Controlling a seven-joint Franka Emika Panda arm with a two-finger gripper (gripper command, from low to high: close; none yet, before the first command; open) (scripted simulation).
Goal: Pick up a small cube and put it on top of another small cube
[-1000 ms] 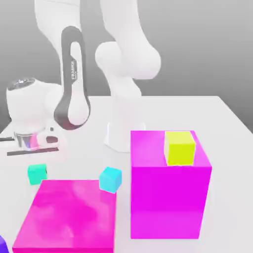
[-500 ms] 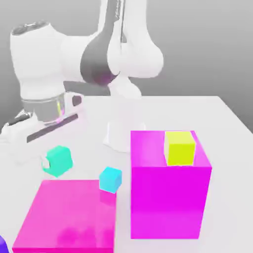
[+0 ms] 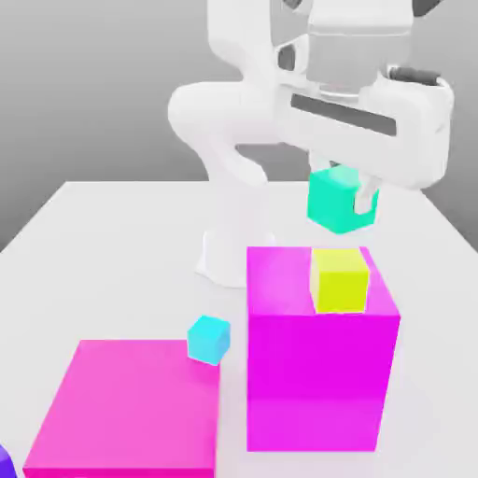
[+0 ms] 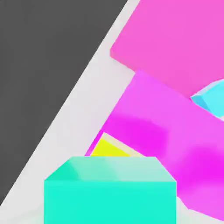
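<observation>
In the exterior view, the gripper (image 3: 342, 193) pinches the teal cube (image 3: 334, 203) in the air above the lime cube (image 3: 340, 278), which sits atop the tall magenta block (image 3: 317, 373). A sky-cyan cube (image 3: 207, 339) rests on the flat magenta block (image 3: 126, 406) on the bench (image 3: 103, 271). The hand view shows the teal cube (image 4: 109, 192) close up, partly covering the lime cube (image 4: 109, 148) beneath it.

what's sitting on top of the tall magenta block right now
A lime cube rests on the tall magenta block, near its front edge in the exterior view. The teal cube hangs above it in the end effector, not touching.
</observation>
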